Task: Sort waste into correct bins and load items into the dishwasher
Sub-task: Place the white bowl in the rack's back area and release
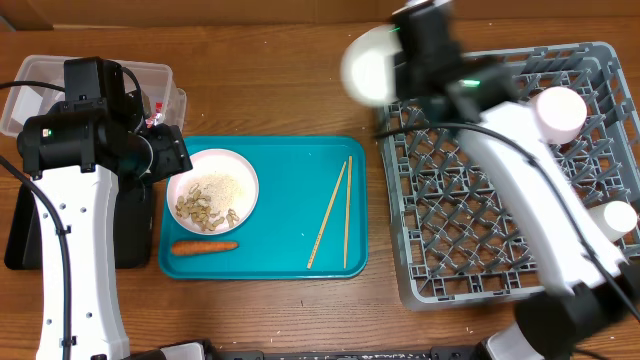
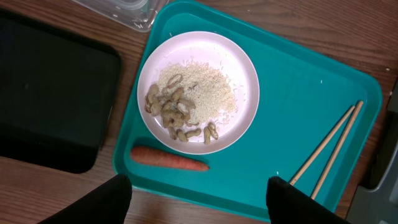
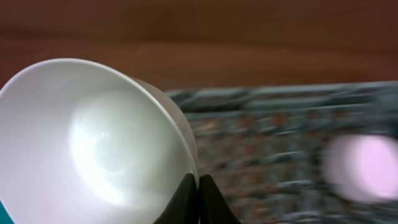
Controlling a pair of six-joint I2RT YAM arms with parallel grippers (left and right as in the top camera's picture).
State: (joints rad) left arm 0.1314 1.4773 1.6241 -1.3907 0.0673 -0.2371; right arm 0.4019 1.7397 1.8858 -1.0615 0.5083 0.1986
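One item in hand. Overhead: white bowl (image 1: 370, 65) aloft beyond teal tray's (image 1: 290, 190) far-right corner; loading step, next needs free pegs in dish rack (image 1: 450, 230), right of tray, clear of pink bowl (image 1: 558, 110), cup (image 1: 618, 218). Left wrist: left claw (image 2: 202, 202) wide, empty, over tray's near edge; plate (image 2: 245, 59), carrot (image 2: 169, 159), chopsticks (image 2: 326, 146) on tray. Right wrist: right claw (image 3: 199, 198) pinching bowl rim.

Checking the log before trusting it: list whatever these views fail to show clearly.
- Clear tub: contents mostly hidden overhead by the left arm; the left wrist view cuts it at the top edge.
- Black tray: largely under that arm overhead.
- Dish rack and a pale pink item: motion-blurred in the right wrist view.
- Right gripper: motion-blurred overhead; only fingertips show at the white bowl's rim in the right wrist view.
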